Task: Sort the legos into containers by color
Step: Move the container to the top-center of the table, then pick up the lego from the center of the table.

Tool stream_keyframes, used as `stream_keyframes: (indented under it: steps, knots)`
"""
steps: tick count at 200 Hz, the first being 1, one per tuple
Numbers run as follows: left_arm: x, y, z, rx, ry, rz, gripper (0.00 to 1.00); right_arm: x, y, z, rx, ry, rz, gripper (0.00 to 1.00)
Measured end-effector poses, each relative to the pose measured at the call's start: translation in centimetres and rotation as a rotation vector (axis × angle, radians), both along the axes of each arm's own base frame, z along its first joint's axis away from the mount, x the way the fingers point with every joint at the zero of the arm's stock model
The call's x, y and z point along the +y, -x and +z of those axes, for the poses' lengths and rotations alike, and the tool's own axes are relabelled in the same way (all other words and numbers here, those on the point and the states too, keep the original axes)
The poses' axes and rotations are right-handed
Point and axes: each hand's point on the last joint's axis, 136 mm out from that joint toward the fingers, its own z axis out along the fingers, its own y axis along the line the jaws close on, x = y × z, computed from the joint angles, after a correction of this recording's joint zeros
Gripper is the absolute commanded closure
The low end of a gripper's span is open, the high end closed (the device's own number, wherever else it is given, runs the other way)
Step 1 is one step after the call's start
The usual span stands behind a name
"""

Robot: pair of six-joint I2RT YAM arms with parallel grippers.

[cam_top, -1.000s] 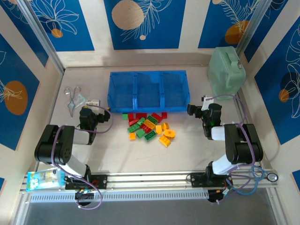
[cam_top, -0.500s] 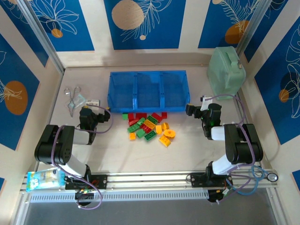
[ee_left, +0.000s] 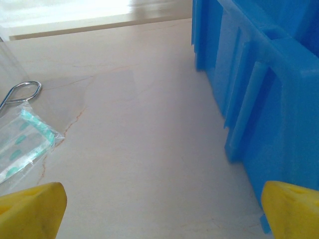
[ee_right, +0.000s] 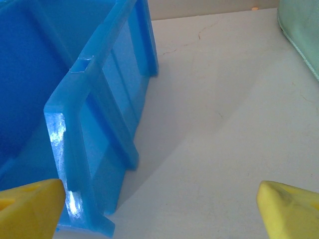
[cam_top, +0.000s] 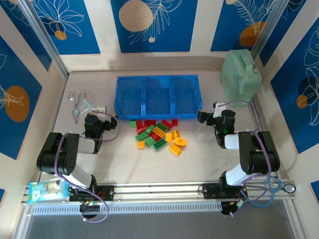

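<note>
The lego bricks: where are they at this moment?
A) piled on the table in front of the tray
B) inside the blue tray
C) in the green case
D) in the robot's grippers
A: the legos lie in a loose pile on the table, just before the blue tray and its near wall.

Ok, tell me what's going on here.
Nothing is being handled yet. The legos lie in a loose pile on the table just in front of the tray, whose three compartments look empty. The left tool and right tool are both open, holding nothing, one near each end of the tray.
</note>
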Motion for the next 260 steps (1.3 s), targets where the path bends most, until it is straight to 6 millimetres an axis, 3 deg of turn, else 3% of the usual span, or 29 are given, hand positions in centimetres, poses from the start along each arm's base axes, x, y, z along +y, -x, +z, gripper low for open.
stream_keyframes:
  steps: [68,89,101,126,144,155,173,195,225,260]
  knots:
    - [0.2,0.0,-0.1,0.011,-0.006,0.013,0.01,0.2,0.4,0.1,0.020,0.012,0.002,0.01]
    - [0.8,-0.1,0.7,0.057,-0.033,0.062,0.03,1.2,0.7,3.0,-0.004,0.041,0.026,0.01]
    - [1.0,-0.7,2.8,0.058,-0.039,0.094,0.03,2.2,0.7,6.2,-0.053,0.054,0.049,0.01]
    - [0.8,-1.5,10.4,-0.038,0.038,0.134,0.03,3.2,0.8,14.2,-0.096,-0.042,0.029,0.01]
    - [0.3,-0.4,15.1,-0.104,0.125,0.138,0.07,2.1,1.2,17.3,-0.075,-0.189,-0.023,0.01]
    - [-0.4,0.3,16.6,-0.107,0.165,0.123,0.07,1.7,1.5,17.0,-0.027,-0.245,-0.050,0.01]
    - [-2.3,1.5,16.9,-0.061,0.197,0.082,0.07,2.6,2.7,14.1,0.112,-0.286,-0.057,0.01]
    - [-5.5,3.3,14.9,0.060,0.190,0.006,0.09,4.5,4.3,11.7,0.243,-0.285,-0.027,0.01]
    - [-9.1,6.0,11.8,0.213,0.162,-0.087,0.10,6.8,5.5,11.7,0.298,-0.263,0.037,0.00]
    - [-12.2,7.7,9.9,0.302,0.175,-0.157,0.15,9.3,6.8,10.7,0.353,-0.228,0.116,0.10]
